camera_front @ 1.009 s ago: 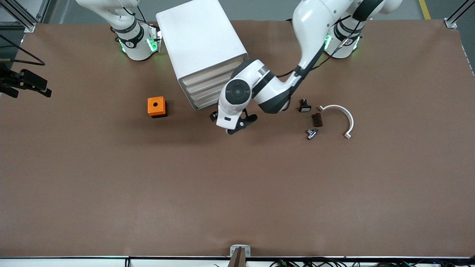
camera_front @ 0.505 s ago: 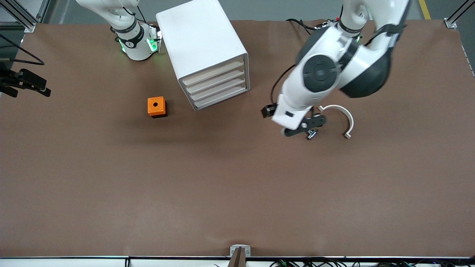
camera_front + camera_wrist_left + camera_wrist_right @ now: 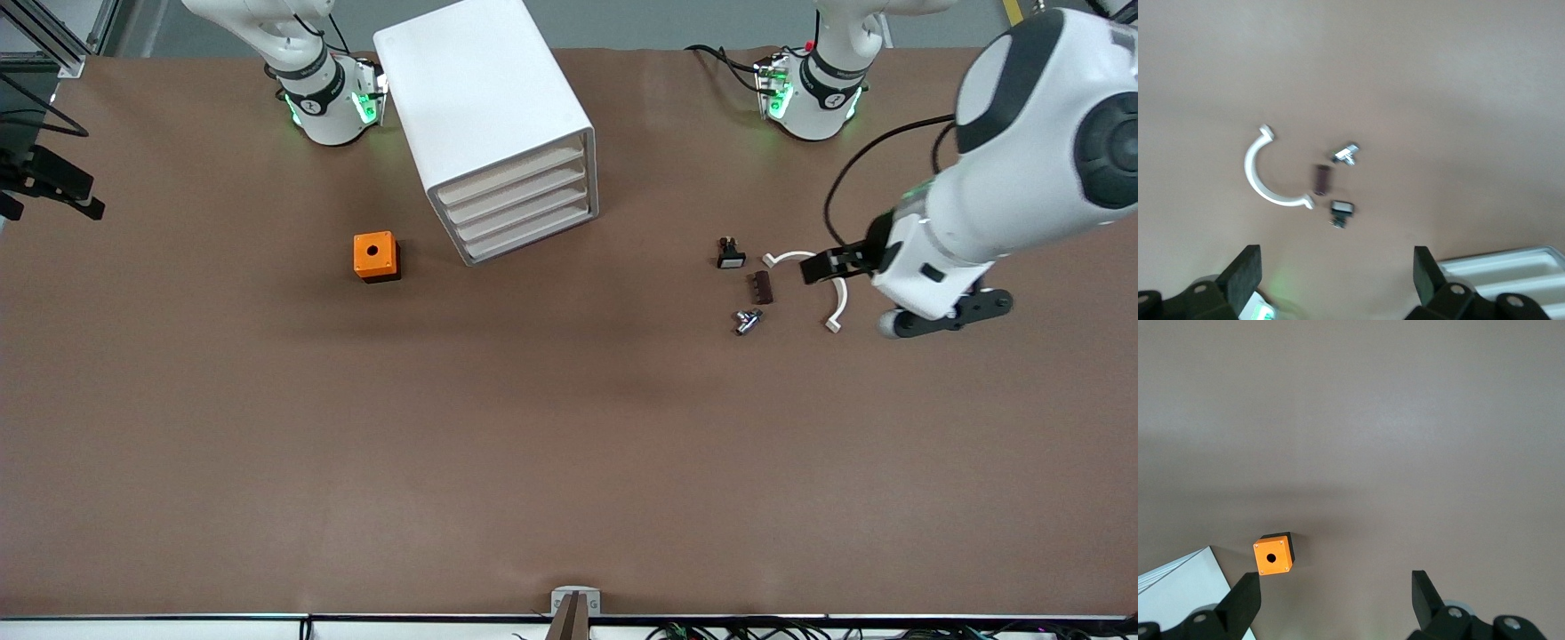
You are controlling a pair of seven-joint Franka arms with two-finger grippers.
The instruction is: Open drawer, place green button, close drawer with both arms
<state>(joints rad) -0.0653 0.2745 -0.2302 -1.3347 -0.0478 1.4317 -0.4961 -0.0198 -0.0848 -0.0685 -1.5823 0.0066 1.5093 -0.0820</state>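
Table point(image 3: 569, 444): I see a wide brown table carrying everything; both arm bases stand along its edge farthest from the front camera.
Cabinet point(image 3: 484, 98): big white box near the right arm's base, standing askew; its four fronts face the front camera and angle toward the left arm's end.
Drawer point(image 3: 533, 236): lowest of the four alike fronts; it sits flush with the others, shut; its long axis runs along the cabinet's slanted face.
Left arm point(image 3: 1022, 169): reaches out over the left arm's end of the table, well apart from the cabinet.
Left claw point(image 3: 947, 318): I read its fingers point(image 3: 1245, 277) as standing wide apart with nothing between them; it hangs over bare table just beside the white curved piece.
Right claw point(image 3: 1335, 603): fingers spread wide, nothing held; in the front view it hangs at the right arm's end of the table; its wrist view looks down on the orange cube and a corner of the cabinet.
Orange cube point(image 3: 375, 256): on the table beside the cabinet, toward the right arm's end; round hole facing up.
White curved piece point(image 3: 836, 298): half ring lying flat, partly hidden under the left arm.
Dark brown block point(image 3: 760, 287): between the half ring and the silver fitting.
Black part point(image 3: 730, 253): small, white face; farther from the front camera than the silver fitting.
Silver metal fitting: lies on the table, nearest the front camera of that cluster; long axis slanted.
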